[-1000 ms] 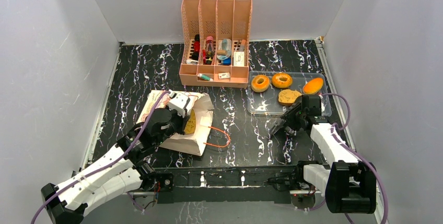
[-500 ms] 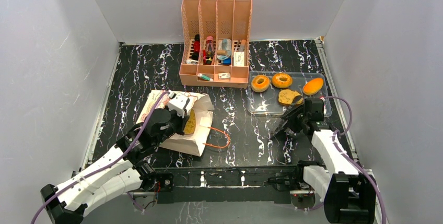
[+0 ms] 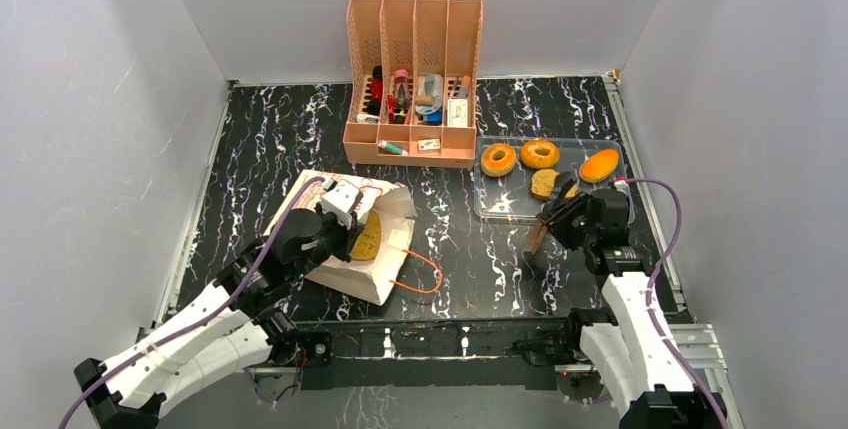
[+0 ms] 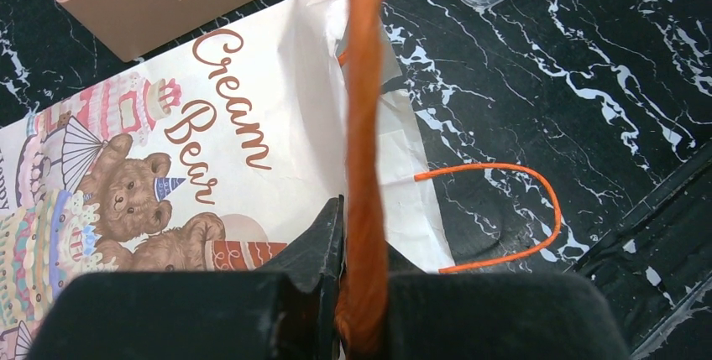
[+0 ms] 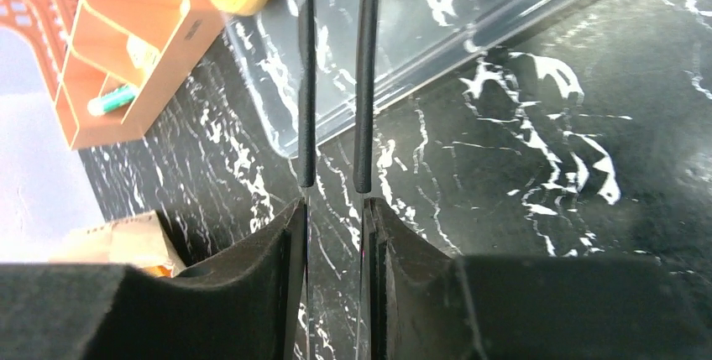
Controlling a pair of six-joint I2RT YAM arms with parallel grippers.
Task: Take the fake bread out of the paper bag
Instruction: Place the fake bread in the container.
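Left gripper: clenched on one cord handle of the paper bag. In the wrist view the orange cord runs straight up between its jaws.

The paper bag lies flat, printed face up, toward the left near part of the marbled surface. Its long axis runs roughly left to right, a little skewed, with the mouth pointing right. The second handle loops flat on the surface off the mouth. A yellow-brown slice shows in the mouth, just beside the gripper, long axis roughly far to near.

Right gripper: jaws a narrow slit apart, a pair of tongs between them. It is tilted down over the surface just off the near edge of the clear tray on the right side.

In the tray:
- Two rings sit side by side along the far edge.
- A toast slice sits nearer, partly hidden by the right arm.
- An orange oval bun sits toward the right far corner, long axis skewed from left-near to right-far.

Peach organiser: at the middle of the far edge.
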